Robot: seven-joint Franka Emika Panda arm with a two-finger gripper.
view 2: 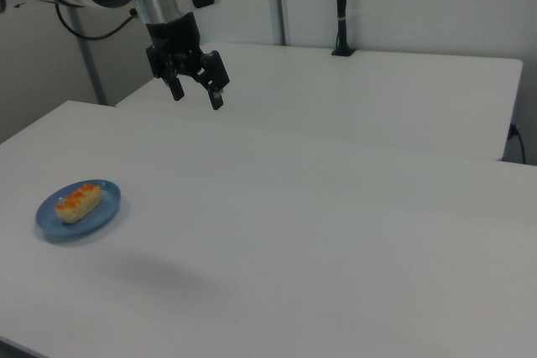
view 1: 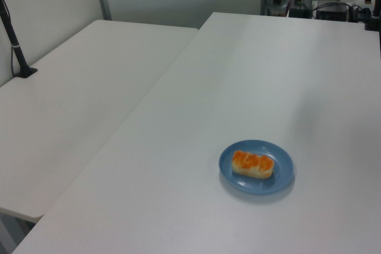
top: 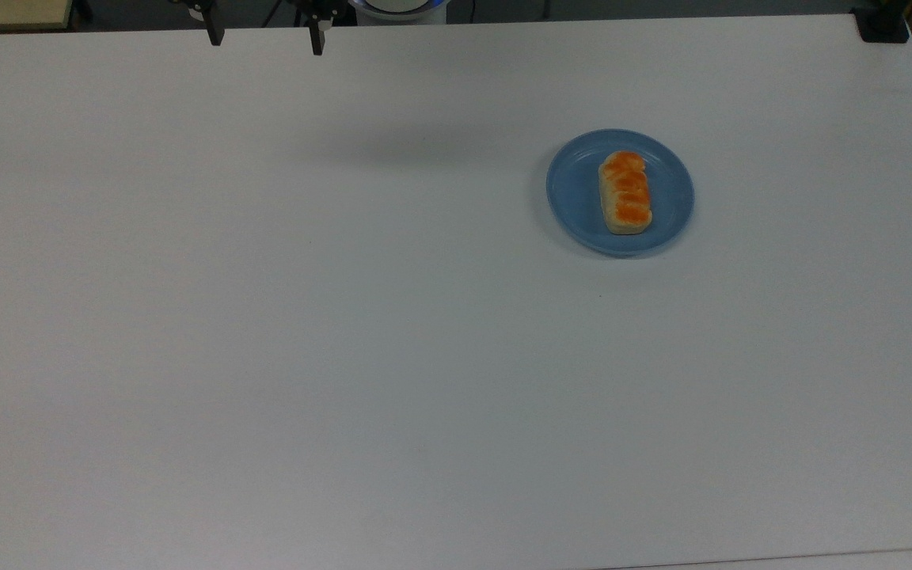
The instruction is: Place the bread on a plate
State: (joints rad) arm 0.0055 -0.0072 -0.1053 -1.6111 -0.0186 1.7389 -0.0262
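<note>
**Bread on plate, arm raised clear**

The bread (top: 625, 192) lies flat on the plate (top: 575, 198), its long axis running up and down in the top view. The gripper (view 2: 196, 95) hangs high above the white desk (top: 345, 356), well apart from the plate, wrist pointing down with a slight tilt. Its fingers (view 2: 216, 99) are spread wide and hold nothing.

The plate (top: 575, 194) with the bread (top: 625, 192) on it is the lone obstacle on the white desk (top: 345, 356), toward the top view's right. The claw (view 2: 197, 95), fingers spread, hangs well above the desk's far edge.
</note>
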